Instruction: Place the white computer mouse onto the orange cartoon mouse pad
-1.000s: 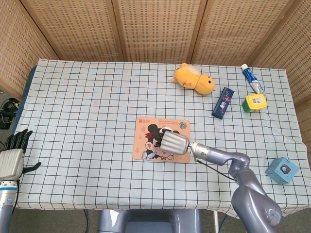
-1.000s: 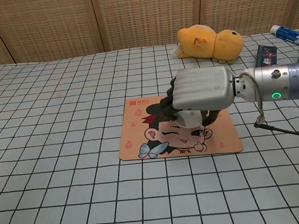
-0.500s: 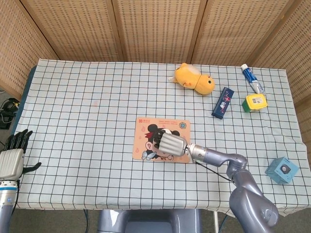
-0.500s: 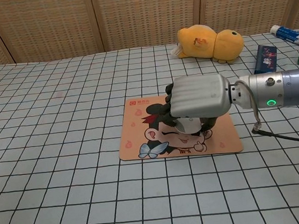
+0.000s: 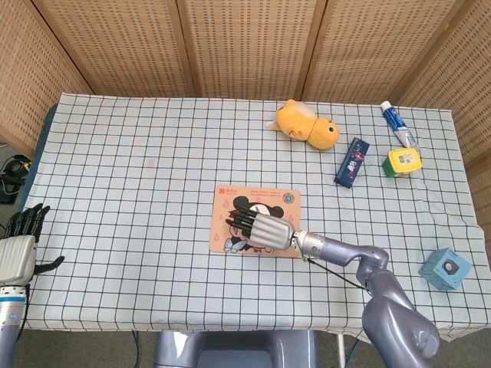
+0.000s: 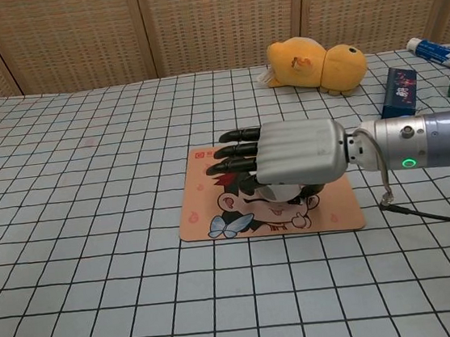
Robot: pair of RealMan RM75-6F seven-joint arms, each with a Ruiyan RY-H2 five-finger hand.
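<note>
White computer mouse [image 6: 281,192] lying on orange cartoon mouse pad [image 6: 205,211], under right hand [image 6: 288,153] hovering flat, fingers extended, holding nothing; pad writing unreadable

A yellow plush duck [image 5: 307,126] lies at the table's one o'clock on the checked tablecloth [image 5: 138,176]. Toward two o'clock sit a dark blue box [image 5: 352,162], a toothpaste tube [image 5: 398,124] and a yellow-green block [image 5: 403,162]. A light blue cube [image 5: 446,267] rests at four o'clock

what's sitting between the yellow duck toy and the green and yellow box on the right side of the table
In the head view, a dark blue box lies between the yellow duck toy and the green and yellow box, apart from both on the checked cloth.
</note>
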